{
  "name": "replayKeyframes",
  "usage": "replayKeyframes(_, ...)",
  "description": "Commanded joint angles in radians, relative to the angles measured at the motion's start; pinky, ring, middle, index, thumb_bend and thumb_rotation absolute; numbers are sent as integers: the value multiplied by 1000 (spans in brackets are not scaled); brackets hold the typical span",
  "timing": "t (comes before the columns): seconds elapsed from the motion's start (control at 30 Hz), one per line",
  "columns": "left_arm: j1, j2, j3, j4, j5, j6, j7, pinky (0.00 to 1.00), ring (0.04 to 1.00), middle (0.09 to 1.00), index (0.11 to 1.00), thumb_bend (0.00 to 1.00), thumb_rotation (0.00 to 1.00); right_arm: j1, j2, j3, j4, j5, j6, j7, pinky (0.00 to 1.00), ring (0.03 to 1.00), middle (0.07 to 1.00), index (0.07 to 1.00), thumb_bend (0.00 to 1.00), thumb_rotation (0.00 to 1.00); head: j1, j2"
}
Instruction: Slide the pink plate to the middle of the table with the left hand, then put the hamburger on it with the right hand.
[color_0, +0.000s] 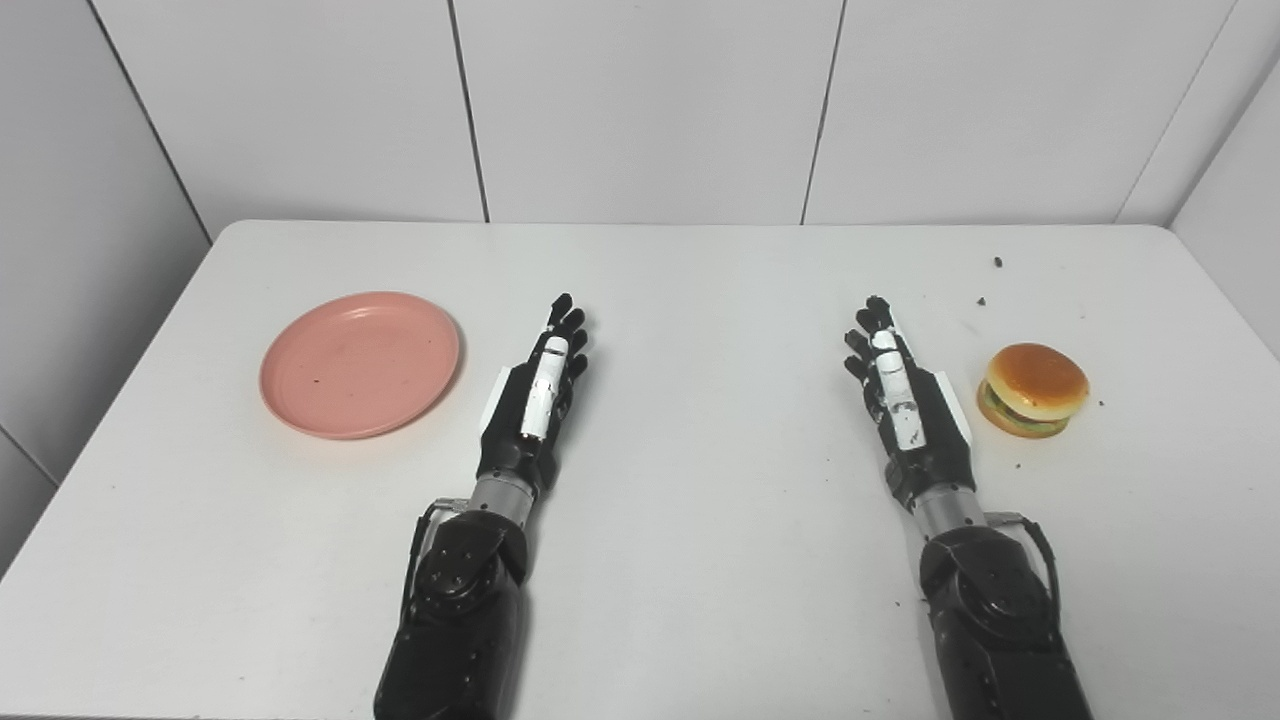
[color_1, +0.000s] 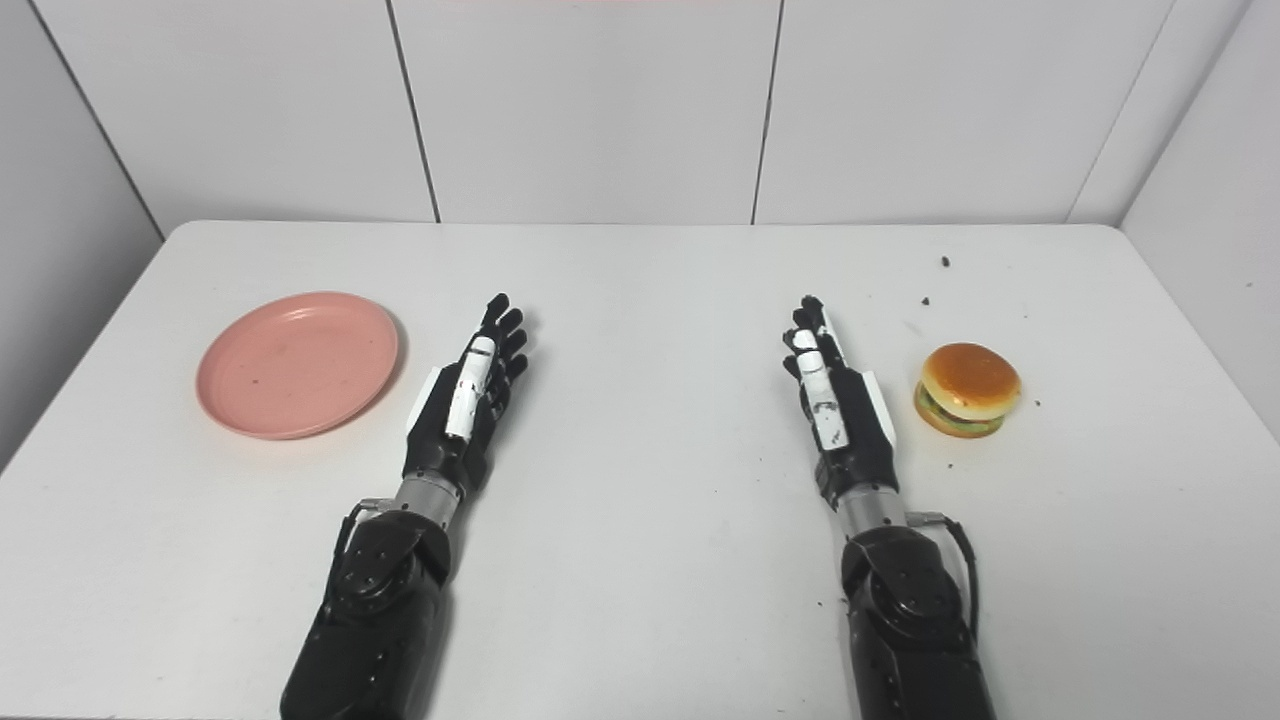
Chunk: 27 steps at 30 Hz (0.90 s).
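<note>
A pink plate (color_0: 360, 364) lies empty on the left part of the white table (color_0: 700, 300). A hamburger (color_0: 1033, 389) sits on the right part. My left hand (color_0: 537, 395) rests just right of the plate, apart from it, fingers straight and open, holding nothing. My right hand (color_0: 900, 395) lies just left of the hamburger, apart from it, open and empty. Both hands stand edge-up with the fingers pointing away from me. The same scene shows in the right eye view, with the plate (color_1: 298, 364) and the hamburger (color_1: 967, 390).
Small dark crumbs (color_0: 997, 263) lie behind the hamburger near the table's far right. White panel walls close the table at the back and on both sides. Bare tabletop lies between my hands.
</note>
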Motion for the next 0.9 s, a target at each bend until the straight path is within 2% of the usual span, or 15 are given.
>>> replayKeyframes(0.0, 12, 5, 0, 8, 1, 4, -3, 1000, 1000, 1000, 1000, 423, 1000, -13, 5, -6, -16, 9, -7, -4, 976, 962, 981, 986, 660, 938, 1, 0)
replayKeyframes(0.13, 12, 7, -5, 7, 8, 9, 0, 1000, 1000, 1000, 1000, 427, 1000, -12, 4, -6, -15, 7, -15, -4, 971, 957, 977, 985, 651, 941, 2, 1)
replayKeyframes(0.33, 13, 1, -10, 4, 14, 11, 9, 1000, 1000, 1000, 1000, 413, 1000, -11, -5, -8, -8, 12, -21, 5, 978, 971, 989, 995, 627, 955, 42, -6)
replayKeyframes(0.37, 14, -2, -13, 1, 17, 15, 12, 1000, 1000, 1000, 1000, 412, 1000, -10, -8, -9, -8, 16, -24, 9, 978, 972, 990, 996, 625, 958, 77, -12)
replayKeyframes(0.4, 16, -2, -18, -3, 21, 18, 12, 1000, 1000, 1000, 1000, 405, 1000, -9, -10, -11, -7, 21, -24, 12, 980, 977, 993, 998, 616, 962, 77, -12)
replayKeyframes(0.43, 18, -3, -24, -2, 27, 16, 11, 1000, 1000, 1000, 1000, 412, 1000, -8, -15, -14, -7, 26, -25, 17, 983, 980, 994, 998, 617, 957, 121, -21)
replayKeyframes(0.47, 19, -4, -28, -2, 30, 12, 10, 1000, 1000, 1000, 1000, 420, 1000, -6, -19, -16, -7, 31, -25, 22, 984, 980, 994, 999, 619, 958, 121, -21)
replayKeyframes(0.5, 20, -10, -32, 0, 33, 8, 11, 1000, 1000, 1000, 1000, 425, 1000, -4, -24, -20, -7, 41, -23, 29, 989, 983, 997, 1000, 620, 959, 162, -29)
replayKeyframes(0.63, 17, -30, -47, 23, 66, -25, 35, 1000, 1000, 1000, 1000, 399, 1000, 4, -45, -35, 3, 65, -40, 48, 996, 981, 997, 1000, 625, 939, 213, -42)
replayKeyframes(0.73, 10, -42, -53, 47, 84, -45, 49, 1000, 1000, 1000, 1000, 408, 1000, 5, -58, -45, 14, 81, -46, 63, 994, 981, 998, 998, 597, 942, 271, -56)
replayKeyframes(0.87, 5, -60, -57, 66, 91, -55, 60, 1000, 1000, 1000, 1000, 415, 1000, 5, -73, -57, 31, 110, -56, 88, 1000, 993, 1000, 1000, 584, 920, 311, -68)
